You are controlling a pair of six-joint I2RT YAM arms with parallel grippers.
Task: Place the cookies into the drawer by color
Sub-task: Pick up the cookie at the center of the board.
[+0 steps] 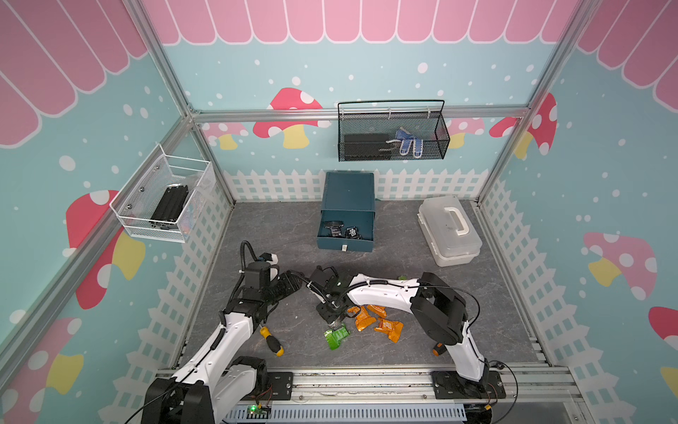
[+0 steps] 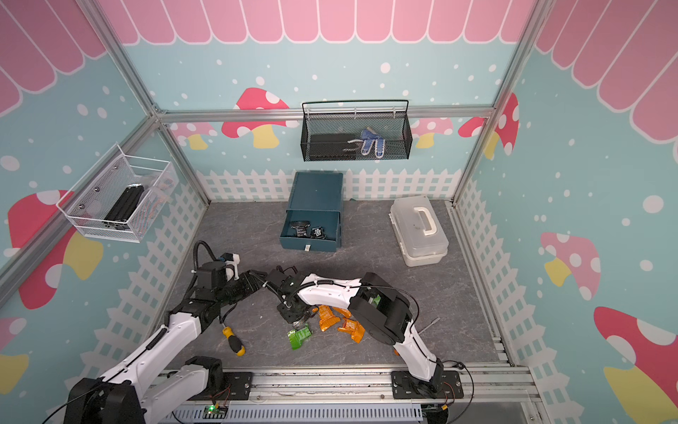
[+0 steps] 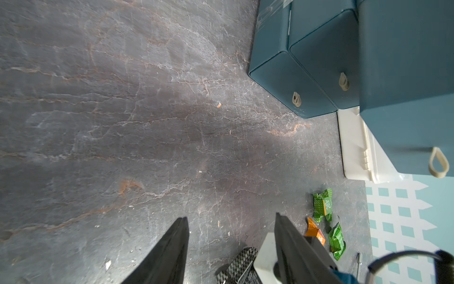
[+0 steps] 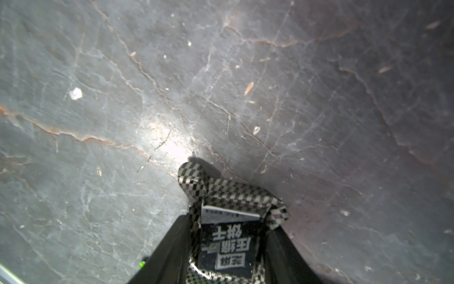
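Observation:
In the right wrist view my right gripper (image 4: 227,246) is shut on a black-silver cookie (image 4: 227,243), its checkered end low over the grey floor. In a top view that right gripper (image 1: 332,315) sits just left of three orange cookies (image 1: 367,318). One green cookie (image 1: 336,337) lies in front of it. My left gripper (image 3: 230,217) stands open and empty beside it, with two green cookies (image 3: 323,205) off to its side. The teal drawer cabinet (image 1: 348,189) stands at the back. Its top drawer (image 1: 345,246) is pulled out, with black-silver cookies (image 1: 334,230) inside.
A yellow-and-black screwdriver (image 1: 271,341) lies near my left arm. An orange-handled one (image 1: 437,349) shows by my right arm's base. A translucent white case (image 1: 449,229) stands at the back right. A black mesh basket (image 1: 392,132) and a white one (image 1: 165,198) hang on the walls.

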